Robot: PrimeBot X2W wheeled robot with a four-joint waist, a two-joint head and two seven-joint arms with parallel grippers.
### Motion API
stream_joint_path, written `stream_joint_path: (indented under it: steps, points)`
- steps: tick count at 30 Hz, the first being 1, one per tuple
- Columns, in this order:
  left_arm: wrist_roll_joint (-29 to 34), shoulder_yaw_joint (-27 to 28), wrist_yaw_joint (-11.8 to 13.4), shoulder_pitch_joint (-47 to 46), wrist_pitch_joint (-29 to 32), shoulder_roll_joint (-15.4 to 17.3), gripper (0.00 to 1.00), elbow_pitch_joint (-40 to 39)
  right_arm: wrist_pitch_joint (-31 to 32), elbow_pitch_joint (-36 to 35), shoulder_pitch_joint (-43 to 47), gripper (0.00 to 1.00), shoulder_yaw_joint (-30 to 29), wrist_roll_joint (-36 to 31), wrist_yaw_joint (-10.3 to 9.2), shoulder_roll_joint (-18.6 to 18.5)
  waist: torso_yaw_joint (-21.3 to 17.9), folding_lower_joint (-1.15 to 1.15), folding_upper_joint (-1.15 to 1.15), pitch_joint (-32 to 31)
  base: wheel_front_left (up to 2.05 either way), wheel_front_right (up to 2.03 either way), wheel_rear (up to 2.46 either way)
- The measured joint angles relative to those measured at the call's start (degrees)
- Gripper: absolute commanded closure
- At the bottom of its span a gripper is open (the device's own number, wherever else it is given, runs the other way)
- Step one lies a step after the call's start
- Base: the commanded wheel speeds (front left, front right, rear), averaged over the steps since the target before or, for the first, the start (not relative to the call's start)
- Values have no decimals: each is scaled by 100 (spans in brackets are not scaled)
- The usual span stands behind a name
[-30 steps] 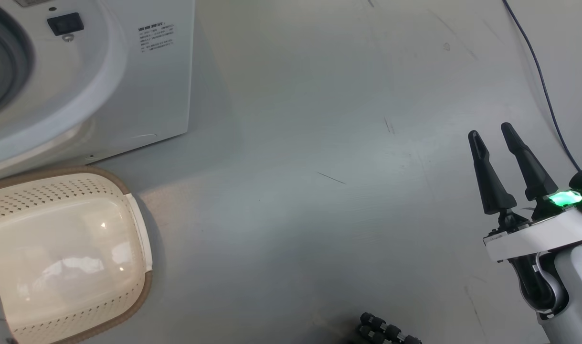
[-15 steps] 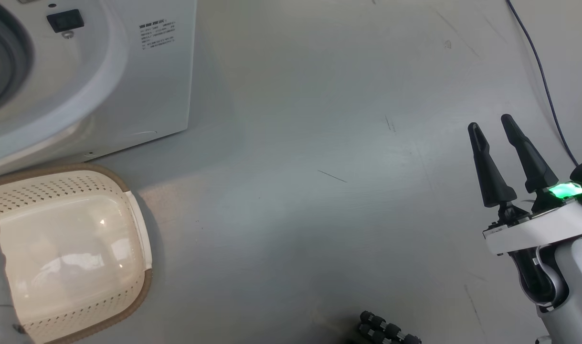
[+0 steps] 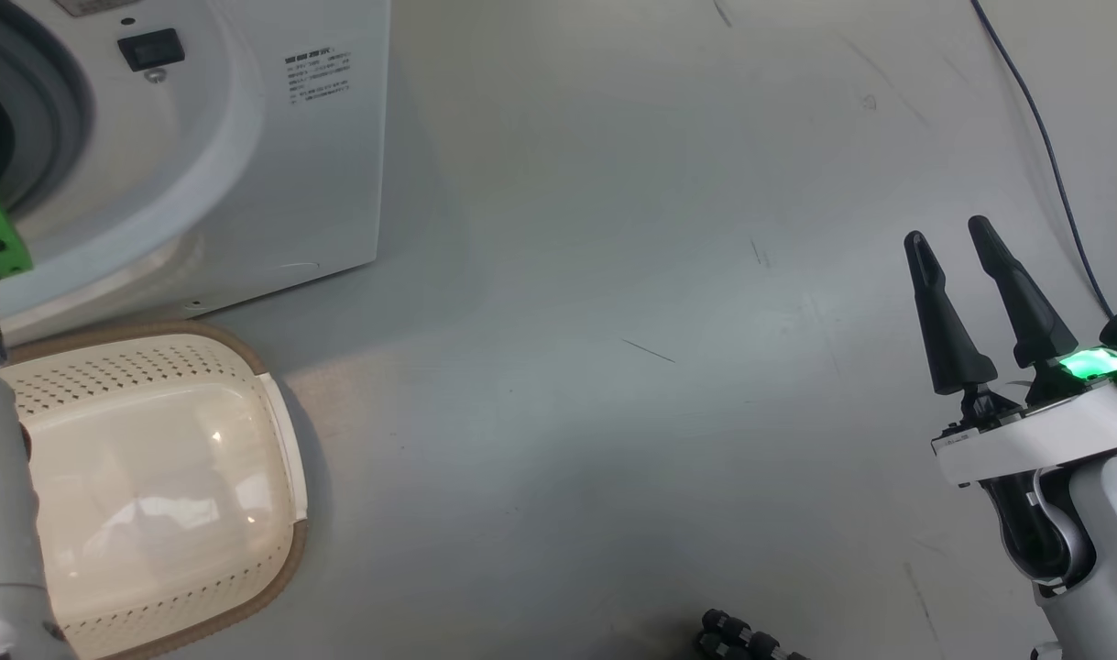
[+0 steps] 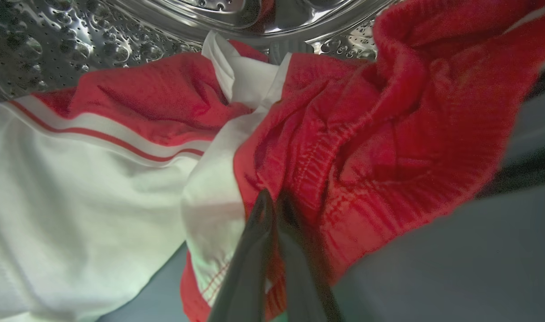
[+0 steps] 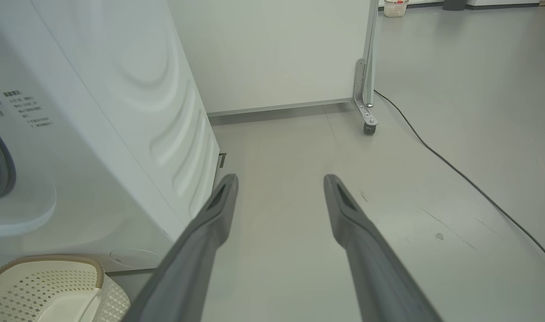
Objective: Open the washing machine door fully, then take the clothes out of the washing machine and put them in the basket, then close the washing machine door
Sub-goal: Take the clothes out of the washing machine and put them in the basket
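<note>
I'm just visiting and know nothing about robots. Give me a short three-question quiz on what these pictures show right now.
1. True or false: the cream perforated plastic basket with the brown rim has clothing in it.
2. What is the left end effector pinching? A) the red and white fabric clothes B) a black cable C) a basket handle
3. Fill in: the right end effector is held ____ (open or shut).

Key: 1 false; 2 A; 3 open.
</note>
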Motion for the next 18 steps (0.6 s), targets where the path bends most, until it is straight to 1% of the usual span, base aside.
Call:
stream_joint_path:
  steps: [5, 11, 16, 18]
  points:
    - [-21, -98, -170, 2, -267, -92, 100, 152, 0, 30, 7, 0, -71, -41, 0, -7, 98, 0, 0, -160, 0, 0, 0]
    - [-9, -389, -403, 86, -586, -270, 100, 285, 0, 26, 25, 0, -134, -154, 0, -59, 297, 0, 0, -381, 0, 0, 0]
    - [31, -633, -527, 463, -871, -609, 100, 376, 0, 16, 166, 0, -154, -218, 0, -68, 516, 0, 0, -593, 0, 0, 0]
    - [42, -723, -578, 578, -969, -697, 100, 385, 0, 14, 248, 0, -155, -241, 0, -75, 617, 0, 0, -682, 0, 0, 0]
